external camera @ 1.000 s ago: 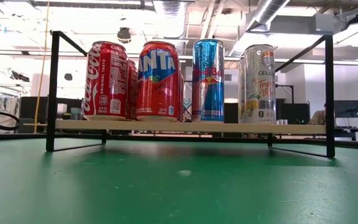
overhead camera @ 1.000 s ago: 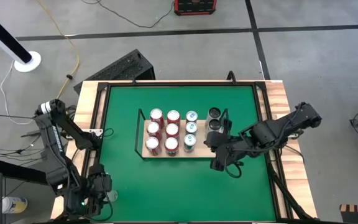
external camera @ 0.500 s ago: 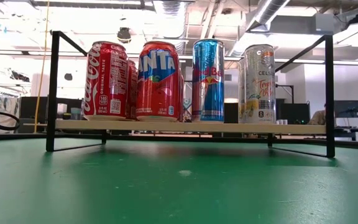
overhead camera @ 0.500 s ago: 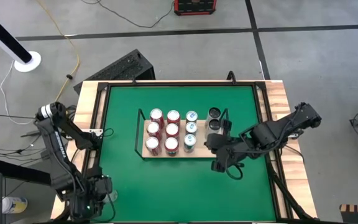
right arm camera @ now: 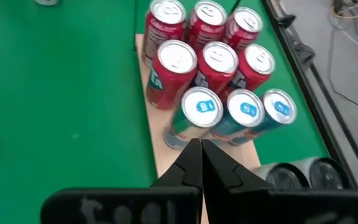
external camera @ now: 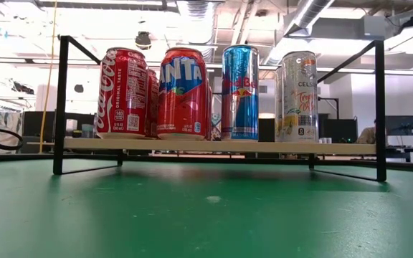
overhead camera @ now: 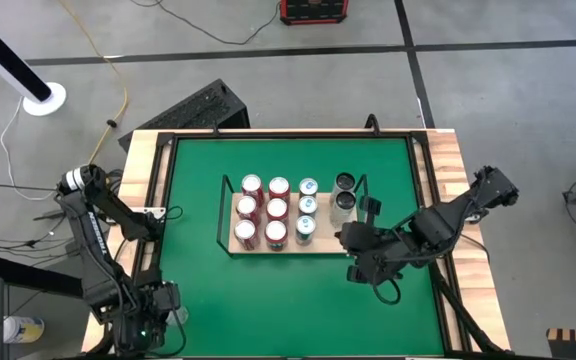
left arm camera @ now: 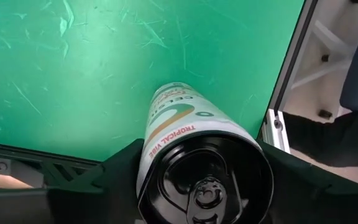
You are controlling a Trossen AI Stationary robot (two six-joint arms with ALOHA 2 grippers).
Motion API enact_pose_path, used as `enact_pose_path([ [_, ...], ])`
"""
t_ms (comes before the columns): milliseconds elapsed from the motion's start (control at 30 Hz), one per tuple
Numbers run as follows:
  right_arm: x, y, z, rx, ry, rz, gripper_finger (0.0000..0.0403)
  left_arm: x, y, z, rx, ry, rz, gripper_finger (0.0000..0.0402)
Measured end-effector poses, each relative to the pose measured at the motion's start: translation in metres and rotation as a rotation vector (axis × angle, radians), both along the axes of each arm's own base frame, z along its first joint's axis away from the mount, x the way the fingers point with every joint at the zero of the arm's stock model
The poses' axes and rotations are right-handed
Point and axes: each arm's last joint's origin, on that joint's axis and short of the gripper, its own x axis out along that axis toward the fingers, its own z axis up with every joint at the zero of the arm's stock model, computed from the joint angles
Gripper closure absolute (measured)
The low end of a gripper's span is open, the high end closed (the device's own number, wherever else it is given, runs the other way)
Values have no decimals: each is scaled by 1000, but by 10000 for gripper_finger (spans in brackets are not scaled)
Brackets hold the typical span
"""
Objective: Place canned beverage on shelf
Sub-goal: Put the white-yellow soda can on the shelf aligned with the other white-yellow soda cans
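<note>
As its fingers have narrowed, the left claw point(left arm camera: 201, 171) now seems to clasp the canned beverage point(left arm camera: 178, 115) at the tabletop's point(overhead camera: 268, 300) near left corner, well apart from the shelf point(overhead camera: 320, 247); lifting can begin. The right claw point(right arm camera: 201, 154), closed and empty, has drawn back.

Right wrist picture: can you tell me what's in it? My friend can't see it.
The right gripper, shut with its two dark fingers pressed together, points at a light-wood shelf on a green table. The shelf carries six red cans, three blue cans with silver tops, and two black-topped cans.
</note>
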Motion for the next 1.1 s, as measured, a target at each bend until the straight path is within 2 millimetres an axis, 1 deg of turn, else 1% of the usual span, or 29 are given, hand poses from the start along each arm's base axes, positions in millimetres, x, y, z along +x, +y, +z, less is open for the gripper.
enact_pose_path([
  [33,-2,1,0,-6,1,-6,382,0,0,0,2,0,-4,161],
  [133,-8,5,-2,-15,8,-29,382,0,0,0,6,-3,-32,161],
  [200,-15,7,-3,-9,14,-28,382,3,2,0,13,-12,-50,161],
  [267,-26,6,-6,12,-13,-14,383,10,5,1,26,-30,-74,161],
  [333,-37,1,-12,53,-64,-4,383,21,9,4,49,-85,-105,161],
  [433,-52,-5,-28,153,-169,49,383,46,18,15,62,-204,-174,161],
  [533,-59,-9,-46,252,-271,183,383,74,31,27,77,-310,-261,161],
  [633,-65,-11,-64,306,-360,310,383,102,48,37,92,-429,-342,161],
  [700,-69,-13,-76,312,-381,340,382,120,61,43,103,-490,-382,161],
  [767,-71,-16,-86,311,-382,338,382,135,73,44,116,-507,-424,161],
  [867,-72,-19,-97,301,-365,326,382,160,89,41,116,-497,-475,161],
  [1000,-71,-21,-99,289,-360,323,382,194,101,41,113,-495,-576,161],
  [1100,-71,-21,-99,258,-357,346,382,216,105,35,128,-437,-669,161],
])
